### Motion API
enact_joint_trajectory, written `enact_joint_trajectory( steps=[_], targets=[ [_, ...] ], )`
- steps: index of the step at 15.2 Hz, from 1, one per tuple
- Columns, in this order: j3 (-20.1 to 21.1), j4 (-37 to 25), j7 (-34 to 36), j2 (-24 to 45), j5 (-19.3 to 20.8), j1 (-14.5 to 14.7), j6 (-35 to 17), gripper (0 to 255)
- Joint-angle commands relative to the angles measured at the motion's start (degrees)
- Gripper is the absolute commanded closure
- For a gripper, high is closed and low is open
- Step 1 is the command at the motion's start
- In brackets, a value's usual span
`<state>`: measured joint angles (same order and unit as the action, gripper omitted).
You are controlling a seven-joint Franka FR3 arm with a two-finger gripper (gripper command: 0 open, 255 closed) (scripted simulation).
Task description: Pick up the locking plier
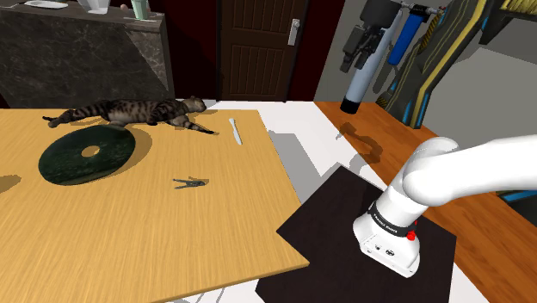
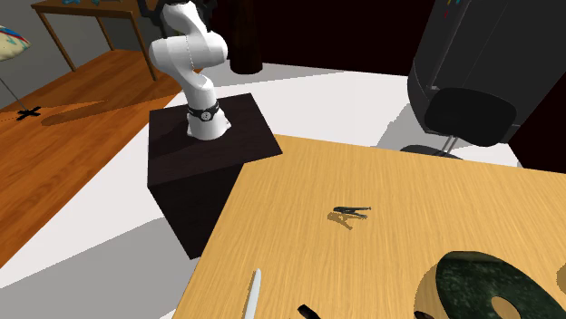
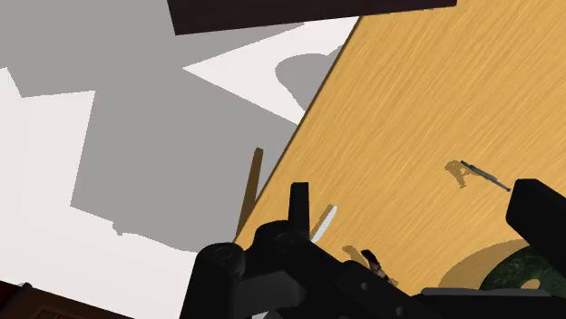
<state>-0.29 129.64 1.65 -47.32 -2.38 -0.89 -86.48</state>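
The locking plier [image 1: 189,182] lies on its edge on the table [image 1: 129,232], at 7 o'clock from the knife [image 1: 235,131] in the shoulder view, apart from other items. The gripper [image 3: 413,195] fingers stand apart, empty, presumably ready for approach.

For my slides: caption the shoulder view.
A locking plier lies on wooden table near dark green disc; white arm stands beside.

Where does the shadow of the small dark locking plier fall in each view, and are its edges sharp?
Shoulder view: the small dark locking plier throws only a thin shadow close under it on the light wooden table. Second exterior view: a brownish, sharp-edged shadow lies at the plier's lower left. Wrist view: a sharp brownish patch sits right beside the plier.
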Motion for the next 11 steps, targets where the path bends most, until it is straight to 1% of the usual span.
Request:
enact_joint_trajectory(
  steps=[1, 6, 11],
  targets=[
    [0.0, 0.0, 0.0, 0.0, 0.0, 0.0, 0.0, 0],
    [0.7, 4.1, -3.7, 5.2, -0.6, 2.5, -9.6, 0],
    [1.5, 6.4, -7.5, 12.0, -1.3, 4.9, -19.0, 0]
  ],
)
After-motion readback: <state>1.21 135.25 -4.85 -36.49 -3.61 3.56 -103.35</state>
